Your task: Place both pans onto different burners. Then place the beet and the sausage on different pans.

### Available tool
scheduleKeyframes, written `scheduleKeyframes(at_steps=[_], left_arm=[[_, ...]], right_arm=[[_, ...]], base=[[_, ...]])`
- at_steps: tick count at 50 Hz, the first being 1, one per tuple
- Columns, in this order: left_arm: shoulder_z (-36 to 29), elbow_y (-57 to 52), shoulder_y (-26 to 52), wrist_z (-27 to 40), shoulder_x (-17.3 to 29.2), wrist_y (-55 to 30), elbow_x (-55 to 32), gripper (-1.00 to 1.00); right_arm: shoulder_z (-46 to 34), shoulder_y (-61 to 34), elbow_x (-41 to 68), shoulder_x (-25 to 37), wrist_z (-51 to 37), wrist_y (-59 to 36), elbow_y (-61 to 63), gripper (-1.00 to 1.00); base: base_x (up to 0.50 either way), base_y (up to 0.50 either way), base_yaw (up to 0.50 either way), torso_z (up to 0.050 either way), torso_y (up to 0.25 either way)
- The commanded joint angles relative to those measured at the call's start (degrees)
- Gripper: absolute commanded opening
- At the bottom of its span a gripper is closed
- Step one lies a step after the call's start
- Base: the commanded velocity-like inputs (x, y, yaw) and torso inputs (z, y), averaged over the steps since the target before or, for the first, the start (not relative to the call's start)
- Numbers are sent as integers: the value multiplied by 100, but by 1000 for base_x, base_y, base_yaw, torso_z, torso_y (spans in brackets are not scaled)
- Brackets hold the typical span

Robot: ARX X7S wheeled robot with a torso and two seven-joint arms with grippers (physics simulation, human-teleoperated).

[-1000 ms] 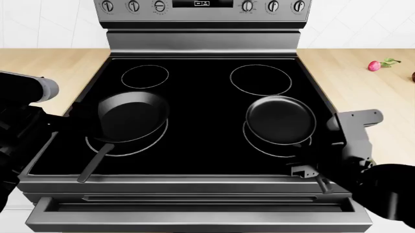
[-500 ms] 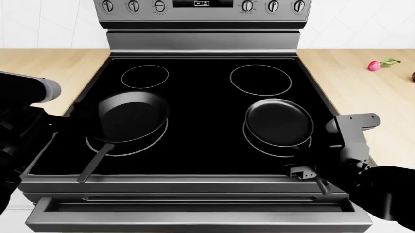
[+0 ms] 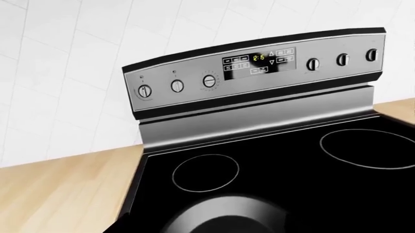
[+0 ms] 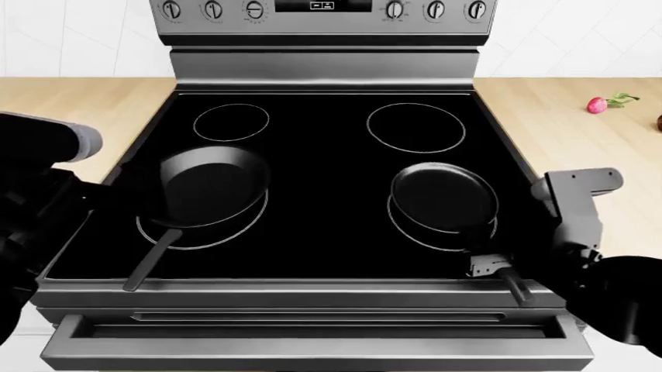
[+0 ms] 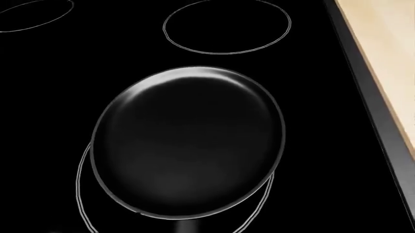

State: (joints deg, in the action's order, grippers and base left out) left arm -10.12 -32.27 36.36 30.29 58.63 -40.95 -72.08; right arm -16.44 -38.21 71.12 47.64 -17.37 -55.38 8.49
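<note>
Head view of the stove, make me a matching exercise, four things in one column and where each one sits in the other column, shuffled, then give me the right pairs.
Things:
1. larger pan
2. smaller pan
3. beet
4. control knobs

Places:
A. on the wooden counter to the right of the stove
B. over the front right burner
C. on the back panel above the cooktop
D. over the front left burner

Pairs: 1-D, 2-B, 3-A, 4-C
</note>
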Motion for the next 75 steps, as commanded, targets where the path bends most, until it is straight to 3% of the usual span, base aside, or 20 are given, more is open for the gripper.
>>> scheduleKeyframes(at_steps=[1, 26, 55, 75], left_arm=[[-47, -14, 103, 27, -48, -54, -28, 100], [-140, 91, 240, 30, -421, 107, 148, 100], [-744, 658, 960, 186, -1518, 122, 627, 100], [-1049, 998, 1018, 469, -1843, 415, 1606, 100]], right_arm=[[107, -3, 255, 105, -172, -151, 317, 100], [632, -499, 1251, 535, -1158, -521, 1181, 100], [250, -1638, 112, -301, -1306, -9, 980, 100], [-123, -1217, -846, -353, -1184, 497, 1042, 100]], base=[[0, 0, 0, 0, 0], [0, 0, 0, 0, 0], [0, 0, 0, 0, 0], [0, 0, 0, 0, 0]])
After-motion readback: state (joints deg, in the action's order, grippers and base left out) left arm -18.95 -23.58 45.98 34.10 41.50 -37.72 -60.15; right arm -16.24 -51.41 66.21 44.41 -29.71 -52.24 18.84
